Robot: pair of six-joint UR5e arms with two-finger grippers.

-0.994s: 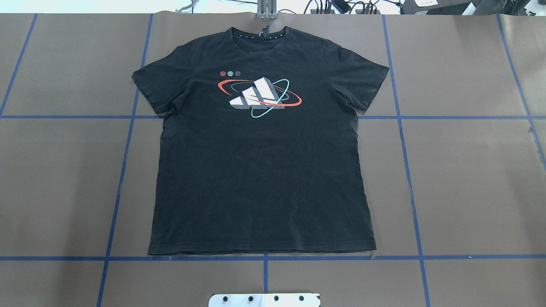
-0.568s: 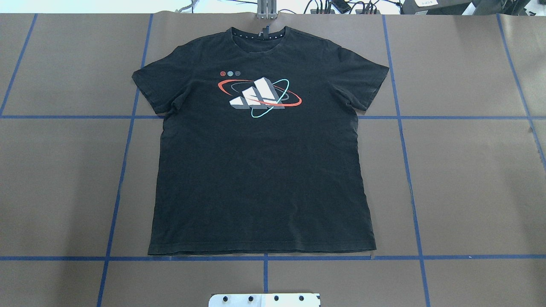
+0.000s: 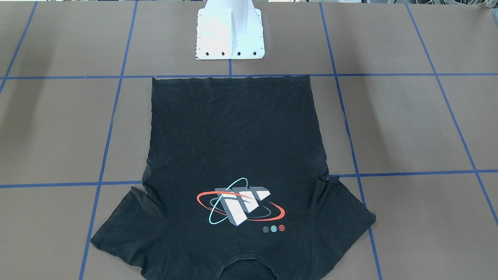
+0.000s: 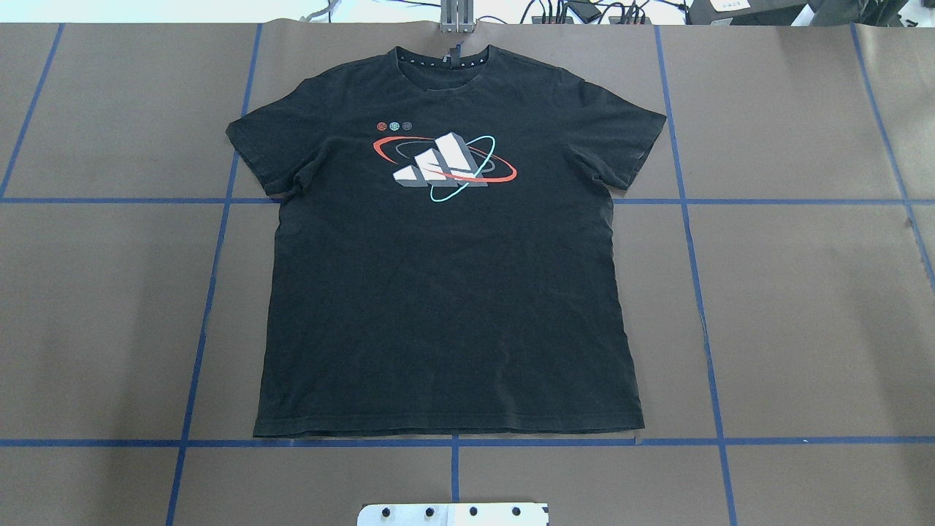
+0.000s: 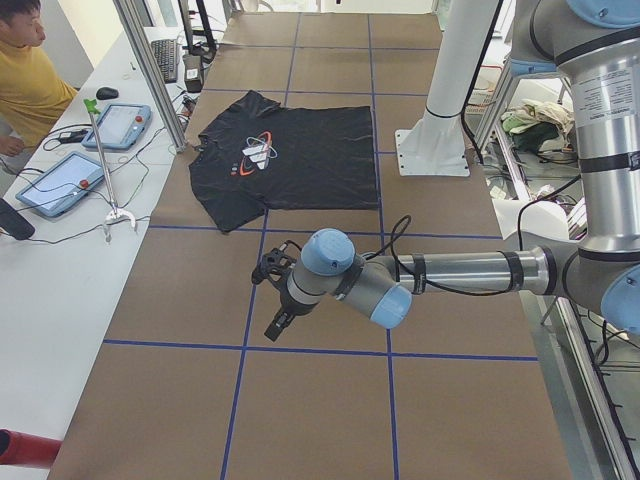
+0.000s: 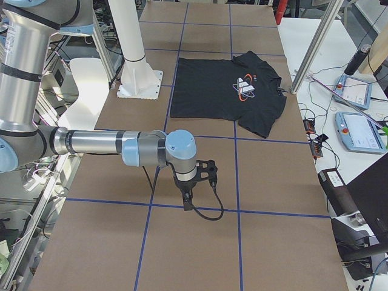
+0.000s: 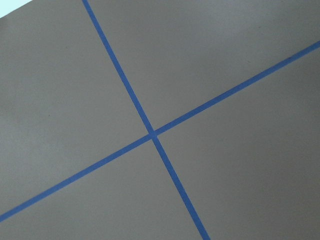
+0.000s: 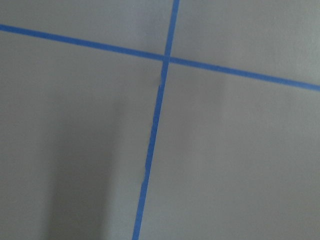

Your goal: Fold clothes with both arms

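The T-shirt (image 4: 445, 292) is laid flat, picture up, in the middle of the desk (image 4: 803, 292), hem by the robot and collar at the far edge, with wide desk shown at both sides, where the left hand (image 5: 278, 322) and right hand (image 6: 188, 203) are held well apart from it; how open they are cannot be told.

Brown table (image 4: 803, 292), blue tape lines (image 4: 109, 443)
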